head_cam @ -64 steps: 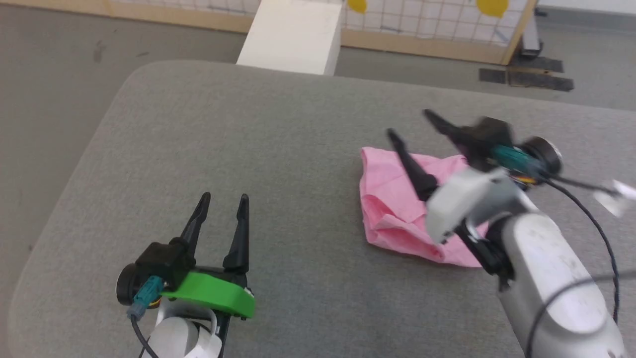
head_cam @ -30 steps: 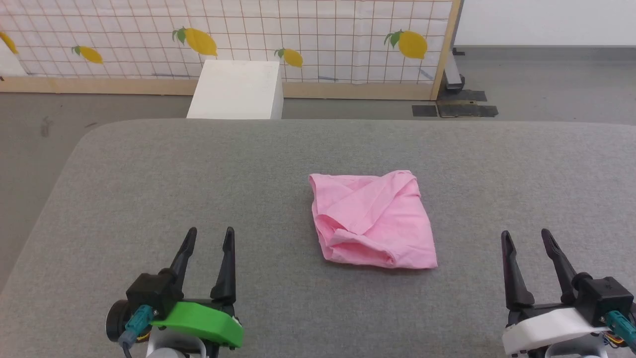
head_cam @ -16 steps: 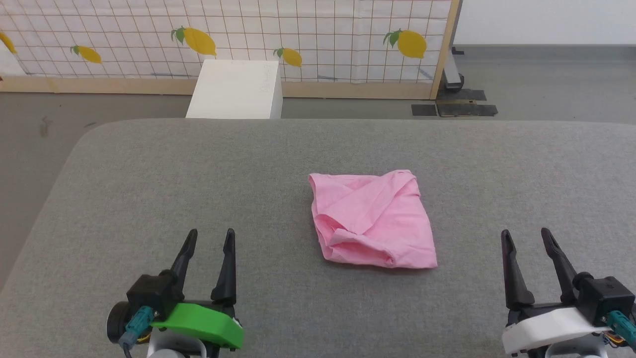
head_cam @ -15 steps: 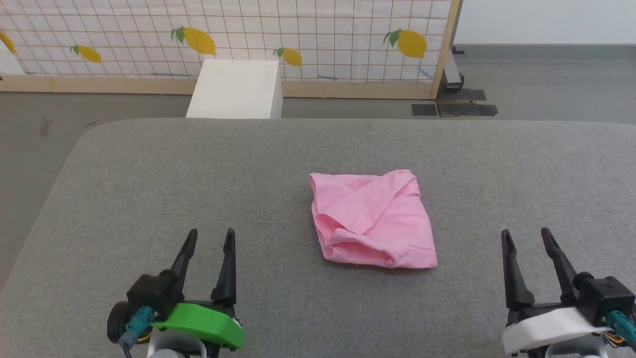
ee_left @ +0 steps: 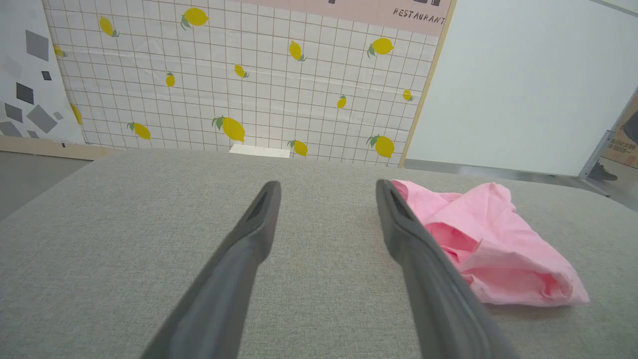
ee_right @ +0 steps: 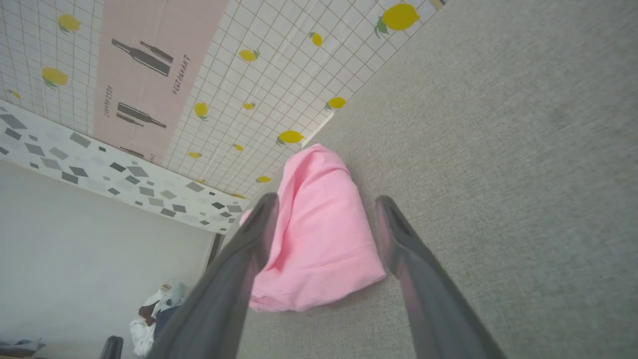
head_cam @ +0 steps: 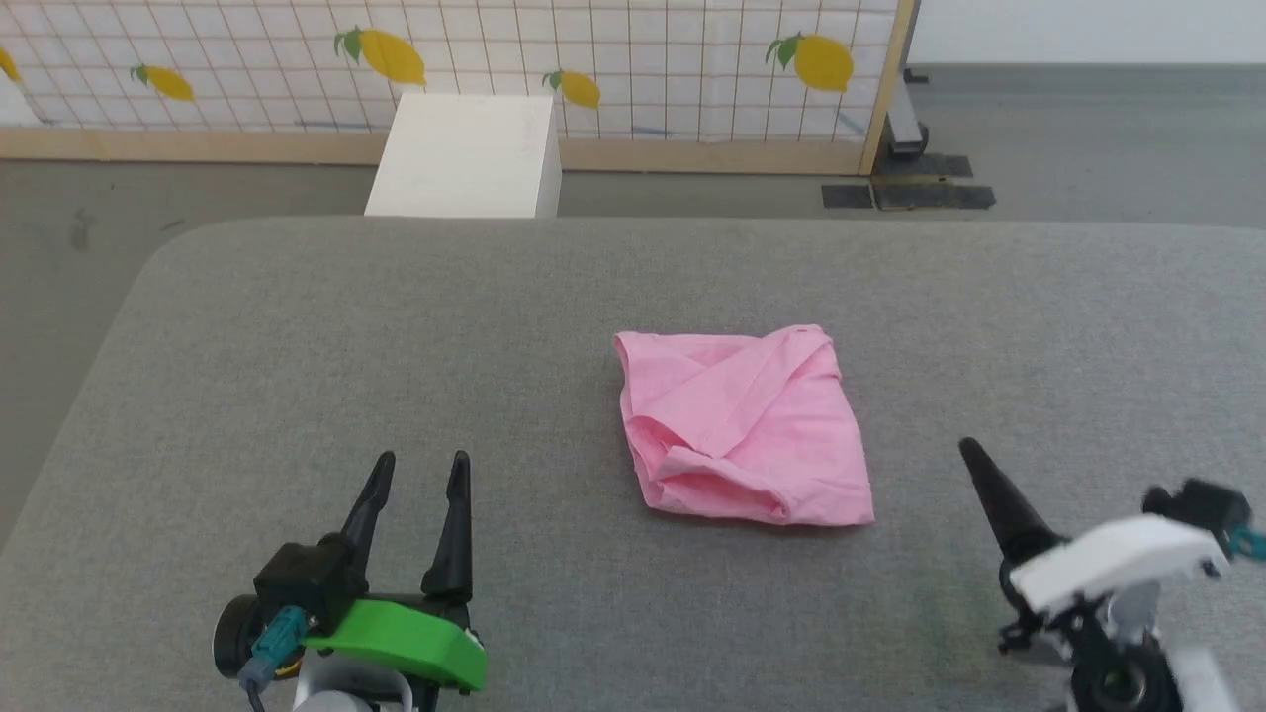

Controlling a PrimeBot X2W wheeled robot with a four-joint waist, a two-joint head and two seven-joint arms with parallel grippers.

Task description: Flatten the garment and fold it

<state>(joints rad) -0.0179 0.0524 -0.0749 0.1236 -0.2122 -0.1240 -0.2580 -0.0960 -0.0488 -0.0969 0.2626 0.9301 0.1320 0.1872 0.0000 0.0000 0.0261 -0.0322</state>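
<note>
Has tipped the right claw (ee_right: 326, 200) onto its side since half a second ago and swung it inward: shows its white housing slanted at the lower right of the head view, with one dark finger (head_cam: 994, 489) aimed up and left toward the garment (head_cam: 742, 425). Has nudged the head camera a little as well, shifting the whole scene slightly up that view. Has left the left claw (head_cam: 423, 460) where it was at the lower left, green housing below, fingers pointing away.

Holds both claws fully open, a wide gap between the fingers, gripping nothing and clear of the cloth. Frames the cloth between and beyond the right claw's fingers in the right wrist view; puts it off beside the right-hand finger in the left wrist view.

Finds the garment on the grey fabric desk (head_cam: 396, 326), ahead of the claws and between them, nearer the right one. Lying as a rough pink square, doubled over itself and creased, with a puffy rolled fold along its near left edge.

Beyond the desk's far edge, faces a white box (head_cam: 465, 153) on the grey floor (head_cam: 1088, 148), then a wood-framed screen (head_cam: 633, 59) of white grid printed with yellow lemons, with dark patches (head_cam: 910, 195) at its right foot.
</note>
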